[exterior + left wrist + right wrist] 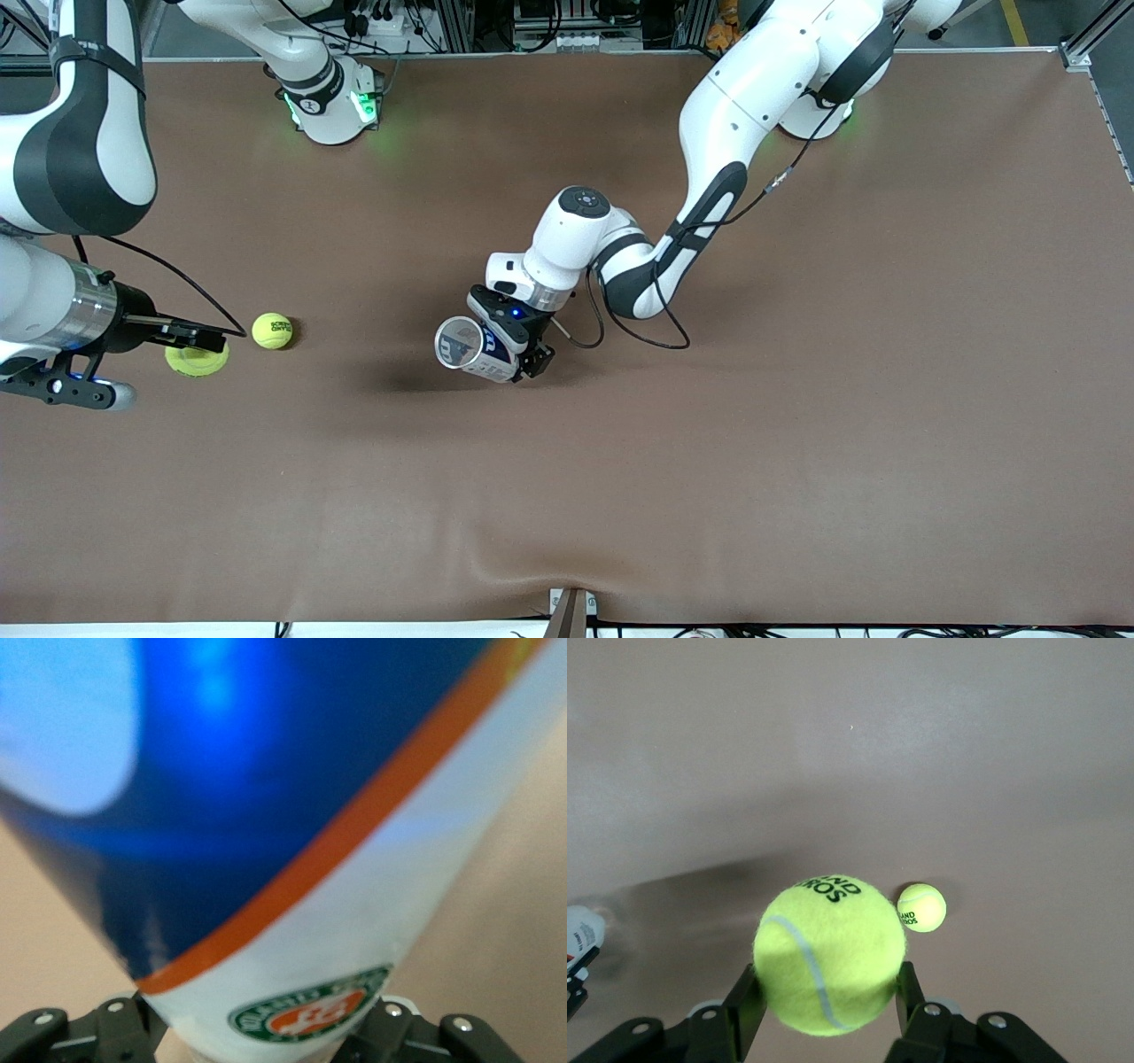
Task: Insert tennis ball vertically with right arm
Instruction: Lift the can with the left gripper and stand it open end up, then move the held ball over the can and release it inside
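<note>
My right gripper is shut on a yellow tennis ball and holds it above the table at the right arm's end. In the right wrist view the ball sits between the two black fingers. A second tennis ball lies on the table beside it and also shows in the right wrist view. My left gripper is shut on a clear ball can with a blue and white label, held tilted over the table's middle, its open mouth toward the right arm's end. The can fills the left wrist view.
The brown table mat spreads wide toward the front camera. The arm bases stand along the edge farthest from the camera. The left arm's cable loops down onto the mat beside its wrist.
</note>
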Tool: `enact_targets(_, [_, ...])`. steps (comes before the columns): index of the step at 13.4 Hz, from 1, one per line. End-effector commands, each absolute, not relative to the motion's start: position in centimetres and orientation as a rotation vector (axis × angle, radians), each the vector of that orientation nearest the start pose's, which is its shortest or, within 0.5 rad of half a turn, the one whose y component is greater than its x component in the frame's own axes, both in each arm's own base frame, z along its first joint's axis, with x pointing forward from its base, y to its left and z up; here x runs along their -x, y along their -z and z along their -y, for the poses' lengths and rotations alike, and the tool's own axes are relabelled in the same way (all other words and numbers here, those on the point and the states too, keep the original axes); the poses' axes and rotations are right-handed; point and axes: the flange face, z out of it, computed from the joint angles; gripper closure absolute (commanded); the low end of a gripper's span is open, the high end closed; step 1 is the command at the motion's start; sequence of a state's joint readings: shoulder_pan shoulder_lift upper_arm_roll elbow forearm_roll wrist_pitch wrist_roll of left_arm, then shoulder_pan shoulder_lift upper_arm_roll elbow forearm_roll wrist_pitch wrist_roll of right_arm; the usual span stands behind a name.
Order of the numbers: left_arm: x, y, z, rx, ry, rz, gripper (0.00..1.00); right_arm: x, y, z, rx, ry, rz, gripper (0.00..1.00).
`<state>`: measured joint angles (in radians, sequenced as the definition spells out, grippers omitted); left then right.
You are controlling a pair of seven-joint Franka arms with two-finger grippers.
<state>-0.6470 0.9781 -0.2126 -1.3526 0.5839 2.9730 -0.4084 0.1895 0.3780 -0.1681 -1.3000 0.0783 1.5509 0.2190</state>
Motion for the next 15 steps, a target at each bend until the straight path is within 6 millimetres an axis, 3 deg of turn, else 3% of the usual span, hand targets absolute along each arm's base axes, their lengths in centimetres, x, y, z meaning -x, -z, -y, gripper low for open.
enact_targets(1, [-51.6, -19.4, 57.2, 2.979, 1.197, -1.337, 0.2, -65.5, -52.5, -3.7, 3.122, -0.187, -0.303, 1.0])
enact_targets(13, [-50.9, -13.4, 54.9, 2.939, 1.374, -1.448, 0.19, -65.6, -52.5, -3.8, 3.122, -0.182, -0.303, 1.0])
enact_targets(15, [-51.0, -13.1, 54.5, 2.928, 1.393, -1.455, 0.19, -65.6, -52.5, -3.8, 3.122, -0.182, -0.303, 1.0])
